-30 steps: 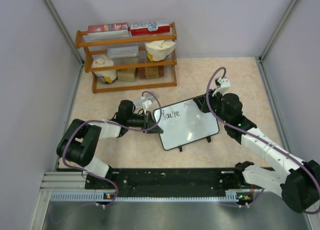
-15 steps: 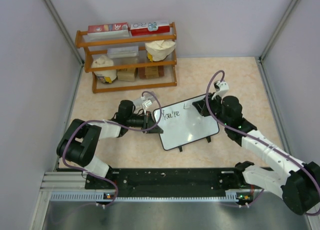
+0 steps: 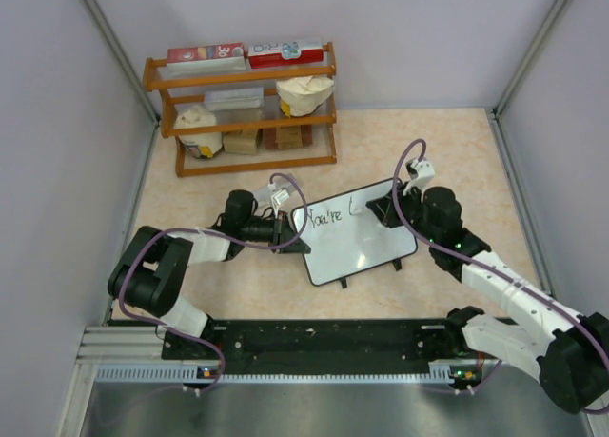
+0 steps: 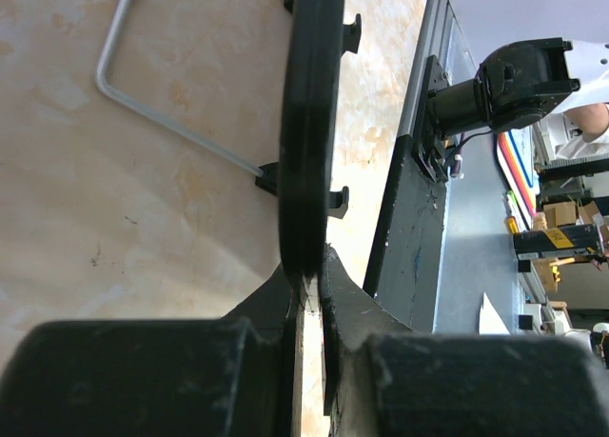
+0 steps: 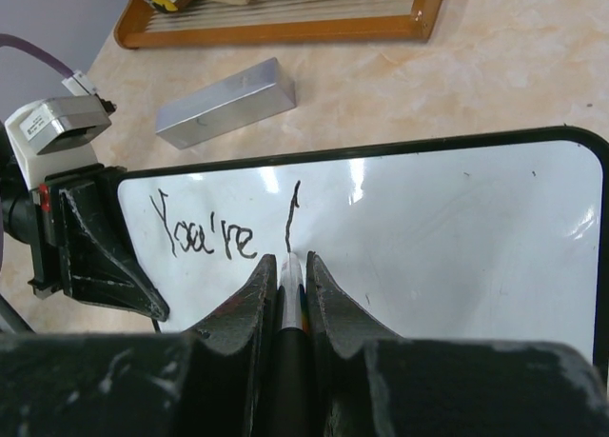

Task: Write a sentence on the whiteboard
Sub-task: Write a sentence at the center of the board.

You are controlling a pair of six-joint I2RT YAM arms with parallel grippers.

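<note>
- Beige marbled table, walled in pale panels, is seen with a wooden rack of packets at its far left.
- At mid-table the whiteboard is set, turned slightly askew, between the two arms.
- Its left edge is pinched between the pressed-together fingers of the left gripper, so the board is judged to be steadied for writing.
- From the right, the right gripper is held over the board's upper middle, its fingers clamped on a marker whose tip is at, or just above, the white surface; contact cannot be told for sure.
- A small metal block is seen on the table beyond the board.
- Of the sentence, only "You're" is written, at the top left of the board.
- Just to its right a single upright stroke is drawn, judged to be the start of the next word.
- Most of the board is bare, so the task is judged to be early: one word done, a second barely begun, the rest of the words left to be written.
</note>
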